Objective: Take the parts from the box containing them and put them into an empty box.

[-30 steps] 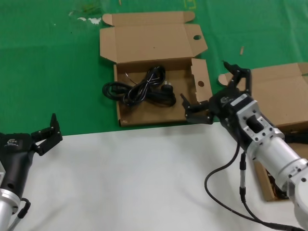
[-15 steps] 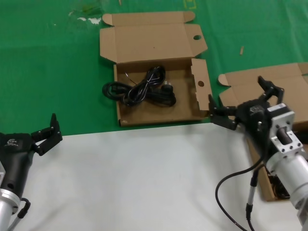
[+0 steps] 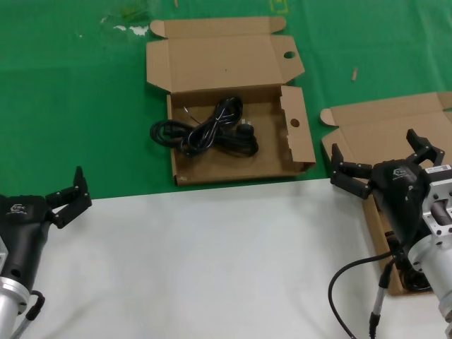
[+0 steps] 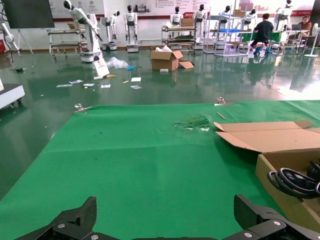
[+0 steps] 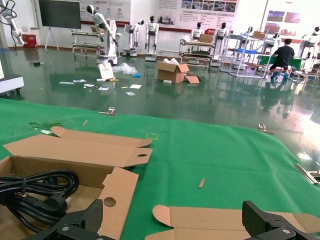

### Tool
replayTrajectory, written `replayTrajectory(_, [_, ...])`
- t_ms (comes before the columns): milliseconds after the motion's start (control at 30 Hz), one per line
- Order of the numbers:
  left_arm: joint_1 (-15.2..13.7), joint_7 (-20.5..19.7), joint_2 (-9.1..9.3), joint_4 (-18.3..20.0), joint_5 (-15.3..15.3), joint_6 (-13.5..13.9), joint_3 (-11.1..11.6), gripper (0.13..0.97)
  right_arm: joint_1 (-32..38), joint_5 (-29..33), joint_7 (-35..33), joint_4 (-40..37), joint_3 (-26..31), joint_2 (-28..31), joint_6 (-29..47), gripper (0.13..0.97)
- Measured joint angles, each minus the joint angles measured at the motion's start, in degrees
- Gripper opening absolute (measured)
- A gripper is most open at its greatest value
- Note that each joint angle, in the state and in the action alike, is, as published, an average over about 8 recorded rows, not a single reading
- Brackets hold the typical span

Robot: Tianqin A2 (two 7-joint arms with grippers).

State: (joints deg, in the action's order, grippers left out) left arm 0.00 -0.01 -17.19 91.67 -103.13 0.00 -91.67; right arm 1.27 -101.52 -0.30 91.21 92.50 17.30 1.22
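The right gripper (image 3: 373, 145) hung over the plain-lidded box (image 3: 381, 123) at the right of the scene. Its jaws were spread wide and held nothing. The left gripper (image 3: 67, 192) was parked at the near left, over the edge of the white surface (image 3: 212, 261), with its jaws also released and empty.

The holed box (image 3: 296, 152) sat at centre on the green mat (image 3: 70, 85) with its lid folded away to the far side. It was not empty: two coiled cord bundles (image 3: 212, 134) lay in its tray. The long axis of one bundle ran left to right, and a loop hung over the left wall onto the mat.

The tray of the plain-lidded box lay on the near side of the right gripper, almost entirely under the right arm. A dark mass (image 3: 409, 272) showed at its near edge. This was probably the remaining cords, but their number and long axis could not be made out.

Judgement: the right arm was far nearer to the source tray. The next pick would require the jaws to draw back toward the near side and then descend (the holed box lay to their left for delivery).

Neither box carried printing. A small logo (image 3: 18, 207) on the left gripper housing and the wall posters in the wrist views were not legible.
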Motion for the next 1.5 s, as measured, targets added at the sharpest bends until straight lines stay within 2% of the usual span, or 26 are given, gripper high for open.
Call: replayTrajectory(1500, [0.0, 0.0, 0.00, 0.0, 0.0, 0.0, 0.0, 0.966, 0.0, 0.0, 0.0, 0.0, 0.0, 0.0, 0.0, 0.966])
